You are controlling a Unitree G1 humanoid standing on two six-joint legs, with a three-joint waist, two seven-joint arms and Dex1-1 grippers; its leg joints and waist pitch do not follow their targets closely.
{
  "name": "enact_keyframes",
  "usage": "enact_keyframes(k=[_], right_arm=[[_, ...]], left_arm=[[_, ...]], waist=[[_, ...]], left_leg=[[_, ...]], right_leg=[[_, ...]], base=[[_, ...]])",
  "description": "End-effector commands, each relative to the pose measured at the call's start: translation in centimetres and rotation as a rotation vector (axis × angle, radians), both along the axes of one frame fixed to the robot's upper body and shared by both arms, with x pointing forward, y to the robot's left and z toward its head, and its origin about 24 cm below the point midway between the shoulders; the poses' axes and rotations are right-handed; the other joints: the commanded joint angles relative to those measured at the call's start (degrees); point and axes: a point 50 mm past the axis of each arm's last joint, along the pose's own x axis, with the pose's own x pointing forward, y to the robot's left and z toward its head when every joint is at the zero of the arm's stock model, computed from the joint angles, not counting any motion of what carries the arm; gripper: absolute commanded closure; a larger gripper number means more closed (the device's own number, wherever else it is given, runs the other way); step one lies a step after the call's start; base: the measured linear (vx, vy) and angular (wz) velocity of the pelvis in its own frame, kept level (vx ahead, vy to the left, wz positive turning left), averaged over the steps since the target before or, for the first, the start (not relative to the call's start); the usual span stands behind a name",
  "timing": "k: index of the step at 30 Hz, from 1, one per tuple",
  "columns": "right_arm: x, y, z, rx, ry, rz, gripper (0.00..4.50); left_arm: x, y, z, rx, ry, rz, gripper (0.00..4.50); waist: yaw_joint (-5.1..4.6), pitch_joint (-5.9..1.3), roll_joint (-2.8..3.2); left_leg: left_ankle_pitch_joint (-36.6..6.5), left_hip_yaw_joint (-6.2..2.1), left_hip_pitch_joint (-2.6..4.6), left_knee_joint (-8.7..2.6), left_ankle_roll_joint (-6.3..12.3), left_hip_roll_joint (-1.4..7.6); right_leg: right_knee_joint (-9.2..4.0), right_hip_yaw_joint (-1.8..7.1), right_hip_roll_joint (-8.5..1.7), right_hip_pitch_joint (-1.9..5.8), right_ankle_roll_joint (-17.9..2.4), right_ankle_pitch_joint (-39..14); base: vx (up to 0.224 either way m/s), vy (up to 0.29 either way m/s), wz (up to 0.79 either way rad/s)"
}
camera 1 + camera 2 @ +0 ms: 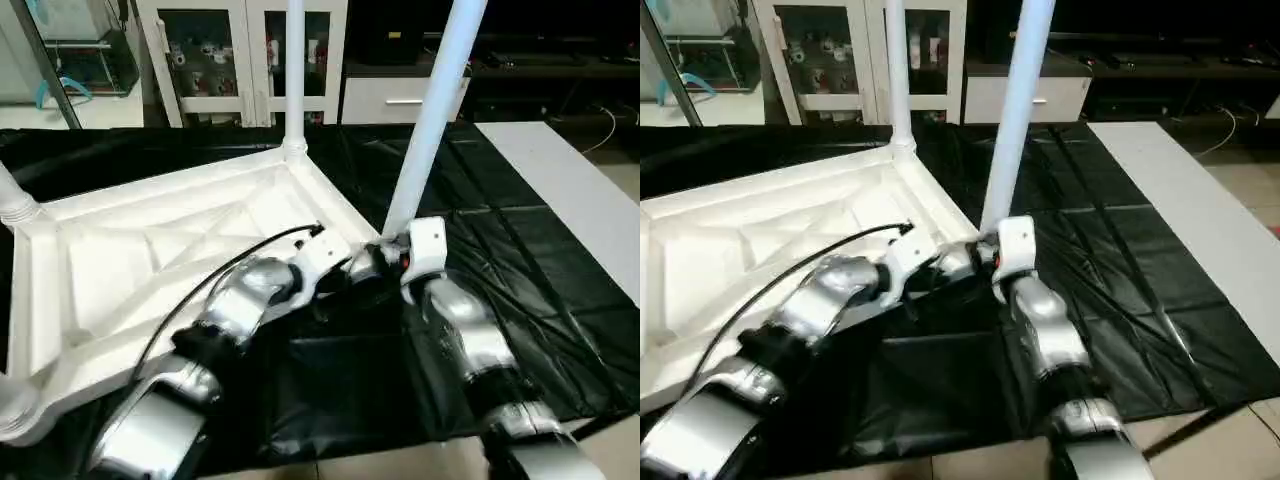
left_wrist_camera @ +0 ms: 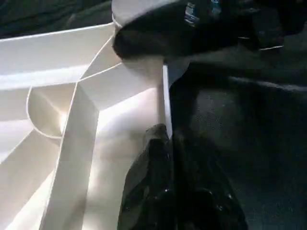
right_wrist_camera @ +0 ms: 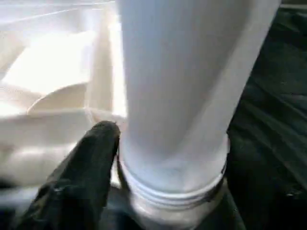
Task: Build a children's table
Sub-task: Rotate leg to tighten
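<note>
Both silver forearms reach forward and inward, meeting at the near right corner of the upturned white table top [image 1: 150, 260], which lies on a black sheet [image 1: 520, 270] covering a table. The left hand [image 2: 165, 143] is closed, its black fingers pinched on the thin rim wall of the top beside the corner socket; the right hand [image 1: 385, 262] sits at the base of the tilted leg [image 1: 435, 110], and its wrist view shows one black finger [image 3: 88, 163] against the leg's threaded collar, so it seems to clasp the leg, though the other finger is hidden. Another leg [image 1: 295, 70] stands upright in the far corner.
</note>
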Motion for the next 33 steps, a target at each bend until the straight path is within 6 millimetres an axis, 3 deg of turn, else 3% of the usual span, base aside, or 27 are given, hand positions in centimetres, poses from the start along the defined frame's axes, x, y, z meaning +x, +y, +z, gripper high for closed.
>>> enact_keyframes(k=[1, 4, 5, 8, 9, 12, 16, 25, 33], right_arm=[[-0.3, 1.7, 1.1, 0.011, -0.044, 0.155, 0.89], [-1.1, 0.8, 1.4, 0.003, -0.044, 0.275, 0.56], [-2.1, -0.1, 1.5, -0.047, -0.039, 0.392, 0.56], [-4.1, -2.2, 1.6, -0.118, -0.003, 0.586, 0.44], [-4.6, -2.6, 1.7, -0.117, 0.007, 0.625, 0.44], [-5.8, -3.9, 2.1, -0.101, 0.032, 0.715, 0.44], [-6.4, -5.2, 2.2, -0.096, 0.063, 0.758, 0.44], [-7.1, -5.6, 2.4, -0.093, 0.089, 0.819, 0.44], [-7.3, -5.6, 2.2, -0.077, 0.121, 0.844, 1.15]], left_arm=[[-1.6, -0.4, -1.6, 0.018, 0.066, -0.130, 4.50], [-2.4, 0.4, -1.6, 0.022, 0.099, -0.223, 4.50], [-3.1, 1.1, -1.4, 0.028, 0.124, -0.327, 4.50], [-4.4, 2.5, -0.9, 0.035, 0.194, -0.466, 4.50], [-4.6, 2.7, -0.8, 0.038, 0.211, -0.485, 4.50], [-5.0, 3.5, -0.4, 0.055, 0.241, -0.533, 4.50], [-5.4, 4.1, -0.1, 0.060, 0.280, -0.571, 4.50], [-6.0, 4.3, 0.1, 0.049, 0.300, -0.597, 4.50], [-6.0, 4.3, 0.2, 0.048, 0.295, -0.582, 4.50]], waist=[[0.28, -2.98, -0.11], [0.46, -2.83, -0.06], [0.52, -2.83, 0.00], [0.87, -2.97, 0.24], [0.96, -2.77, 0.27], [1.70, -2.56, 0.13], [1.81, -2.54, 0.15], [1.89, -2.72, -0.01], [1.93, -2.81, -0.09]], left_leg=[[-8.74, -1.36, 0.00, -4.23, 3.80, 2.84], [-9.74, -1.34, 0.02, -4.29, 3.85, 2.99], [-9.94, -1.40, 0.15, -4.35, 3.71, 3.05], [-8.34, -1.33, 0.26, -4.22, 4.37, 3.37], [-8.27, -1.05, 0.44, -4.15, 4.88, 3.25], [-10.35, -1.12, 0.44, -4.36, 4.48, 3.31], [-12.10, -1.26, 0.50, -4.55, 2.60, 3.42], [-9.64, -1.25, 0.30, -4.26, 3.10, 3.21], [-8.93, -1.27, 0.30, -4.14, 3.31, 3.18]], right_leg=[[-3.88, 3.37, -4.26, 2.73, -11.89, -13.26], [-3.84, 3.50, -4.25, 2.70, -12.08, -13.76], [-3.82, 3.49, -4.16, 2.73, -12.13, -13.72], [-2.85, 3.70, -4.14, 2.98, -13.14, -8.38], [-2.89, 3.70, -3.97, 2.44, -14.30, -6.99], [-3.33, 3.70, -4.17, 2.66, -14.12, -10.89], [-3.41, 3.67, -4.18, 2.49, -13.40, -13.25], [-3.24, 3.61, -4.24, 2.76, -13.70, -11.27], [-3.13, 3.57, -4.20, 2.81, -13.65, -11.17]], base=[[0.000, 0.000, 0.00], [0.000, 0.000, 0.00], [0.000, 0.000, 0.00], [0.000, 0.000, 0.00], [0.000, 0.000, 0.00], [0.000, 0.000, 0.00], [0.000, 0.000, 0.00], [0.000, 0.000, 0.00], [0.000, 0.000, 0.00]])
